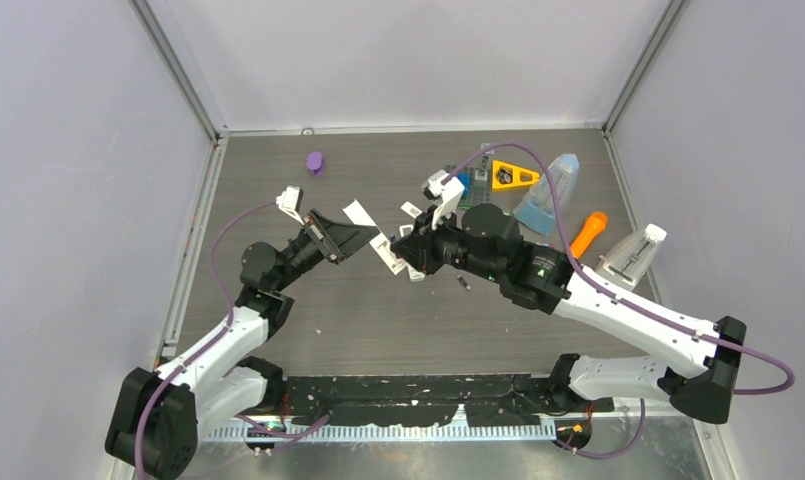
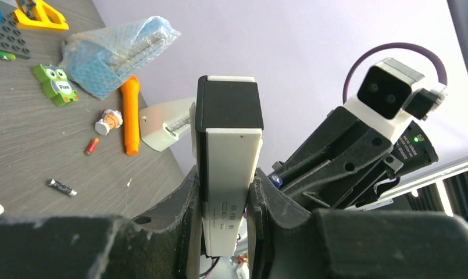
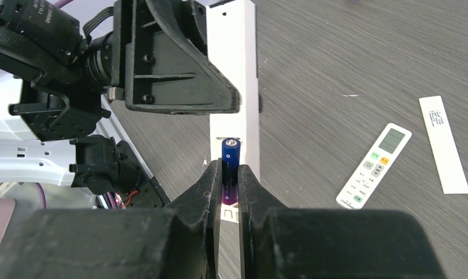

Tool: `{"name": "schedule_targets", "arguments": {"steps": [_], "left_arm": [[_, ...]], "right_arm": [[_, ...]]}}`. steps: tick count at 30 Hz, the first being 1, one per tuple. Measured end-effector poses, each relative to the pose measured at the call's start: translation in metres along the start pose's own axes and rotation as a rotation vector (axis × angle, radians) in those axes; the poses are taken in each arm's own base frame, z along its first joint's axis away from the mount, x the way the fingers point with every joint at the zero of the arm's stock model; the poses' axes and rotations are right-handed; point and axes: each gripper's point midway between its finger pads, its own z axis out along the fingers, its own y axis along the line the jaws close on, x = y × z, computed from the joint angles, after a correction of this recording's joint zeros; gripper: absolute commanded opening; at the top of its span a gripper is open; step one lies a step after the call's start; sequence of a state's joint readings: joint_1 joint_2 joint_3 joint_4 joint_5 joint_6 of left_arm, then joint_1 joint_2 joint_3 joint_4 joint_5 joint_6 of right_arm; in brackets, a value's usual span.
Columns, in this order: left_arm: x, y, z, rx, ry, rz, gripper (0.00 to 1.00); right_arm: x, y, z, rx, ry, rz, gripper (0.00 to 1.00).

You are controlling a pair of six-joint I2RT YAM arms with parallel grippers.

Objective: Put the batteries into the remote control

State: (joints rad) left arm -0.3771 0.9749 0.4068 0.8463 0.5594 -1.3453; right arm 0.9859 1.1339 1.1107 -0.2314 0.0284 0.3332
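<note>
Lying near red battery, owl tile reads "Five".

table: dark grey-brown, fine wood-grain streaks. held remote, centre of left wrist view: white body, black end cap. blue battery, centre of right wrist view: dark blue, silver tip. right gripper: black. second remote, right of frame: white, grey screen, one orange button. red-orange battery and blackish battery: lower left. flashlight: orange. owl tile: green. small piece, upper left of top view: purple.
</note>
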Motion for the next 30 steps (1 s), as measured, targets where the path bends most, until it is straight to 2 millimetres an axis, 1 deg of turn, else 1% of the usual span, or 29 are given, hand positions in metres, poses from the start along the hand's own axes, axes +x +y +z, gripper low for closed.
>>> {"name": "schedule_targets", "arguments": {"steps": [5, 9, 14, 20, 26, 30], "left_arm": [[0.002, 0.001, -0.004, -0.003, -0.012, -0.039, 0.00], [0.002, -0.002, -0.007, 0.005, -0.020, -0.042, 0.00], [0.001, -0.005, -0.008, 0.011, -0.026, -0.046, 0.00], [0.000, -0.001, -0.009, -0.003, -0.037, -0.059, 0.00], [0.000, 0.001, -0.009, -0.007, -0.043, -0.064, 0.00], [0.000, 0.002, -0.009, -0.009, -0.043, -0.065, 0.00]], "right_arm": [[0.002, 0.014, 0.004, -0.021, 0.008, -0.031, 0.10], [0.002, 0.019, 0.005, -0.026, 0.006, -0.052, 0.11], [0.008, 0.018, 0.012, -0.024, 0.026, -0.086, 0.12], [0.014, 0.017, 0.017, -0.028, 0.049, -0.122, 0.13], [0.016, 0.018, 0.018, -0.041, 0.058, -0.141, 0.20], [0.022, 0.020, 0.019, -0.052, 0.077, -0.159, 0.21]]}}
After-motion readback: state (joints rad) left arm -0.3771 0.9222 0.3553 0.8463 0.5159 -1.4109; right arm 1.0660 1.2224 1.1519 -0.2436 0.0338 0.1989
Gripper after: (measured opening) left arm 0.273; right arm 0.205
